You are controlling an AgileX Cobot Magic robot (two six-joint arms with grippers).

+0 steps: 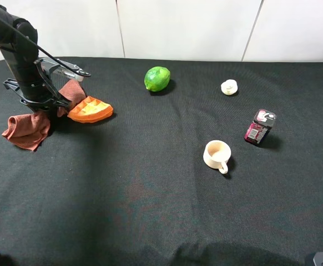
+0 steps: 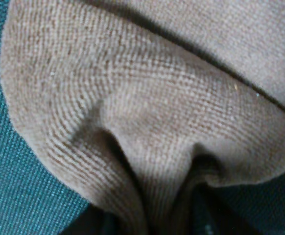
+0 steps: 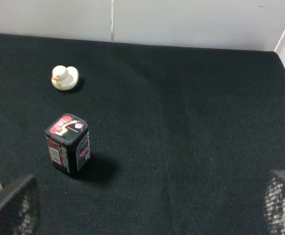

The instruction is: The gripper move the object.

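A reddish-brown cloth (image 1: 25, 130) lies crumpled at the far left of the black table (image 1: 150, 210). My left gripper (image 1: 43, 107) points down into the cloth's middle, between its two lobes. In the left wrist view the cloth (image 2: 157, 107) fills the frame, and its folds gather into a pinch at the dark spot where the fingers are hidden. The gripper looks shut on the cloth. My right gripper (image 3: 147, 215) is open and empty, with its mesh fingertips (image 3: 10, 205) wide apart over bare table.
An orange waffle-shaped toy (image 1: 90, 110) touches the cloth's right side. A green lime (image 1: 157, 78), a small white duck (image 1: 229, 87), a dark pink-labelled tin (image 1: 260, 127) and a cream cup (image 1: 217, 154) stand to the right. The tin (image 3: 68, 144) and duck (image 3: 64, 77) show in the right wrist view.
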